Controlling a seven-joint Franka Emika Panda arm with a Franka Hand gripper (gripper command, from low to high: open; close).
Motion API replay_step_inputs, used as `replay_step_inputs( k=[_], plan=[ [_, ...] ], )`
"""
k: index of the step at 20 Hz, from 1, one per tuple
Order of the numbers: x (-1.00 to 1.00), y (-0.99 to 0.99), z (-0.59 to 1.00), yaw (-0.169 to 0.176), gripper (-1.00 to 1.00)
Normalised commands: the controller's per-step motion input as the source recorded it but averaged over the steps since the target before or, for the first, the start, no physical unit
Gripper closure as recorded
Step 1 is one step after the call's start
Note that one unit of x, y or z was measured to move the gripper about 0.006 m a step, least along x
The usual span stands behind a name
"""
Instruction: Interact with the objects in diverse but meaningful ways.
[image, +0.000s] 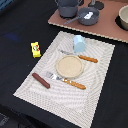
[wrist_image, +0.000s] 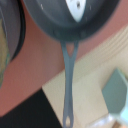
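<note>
Placemat (image: 95, 75): carries the plate (image: 69, 66) and the toys.
Pan (wrist_image: 70, 15): directly under the wrist camera, handle running past the blue block.
Blue block (wrist_image: 117, 92): nearest toy, off to the side of the handle, upright on the placemat.
Sausage (image: 41, 80): farthest, lying diagonally.
Yellow box (image: 35, 48): off the placemat.
Gripper: unseen in either view; its state cannot be told, probably above the pan.

Plate (image: 69, 66) mid-placemat (image: 97, 95); block (image: 79, 43) behind; sausage (image: 41, 80) exterior view's left; box (image: 35, 49) off placemat.
</note>
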Motion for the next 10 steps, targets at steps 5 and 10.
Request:
replay_step_inputs(
  k=[5,10],
  plan=[
    [-0.01,-0.77,0.13,-0.072,-1.0],
    [-0.03,-0.8,0.0,-0.053,-1.0]
  ],
)
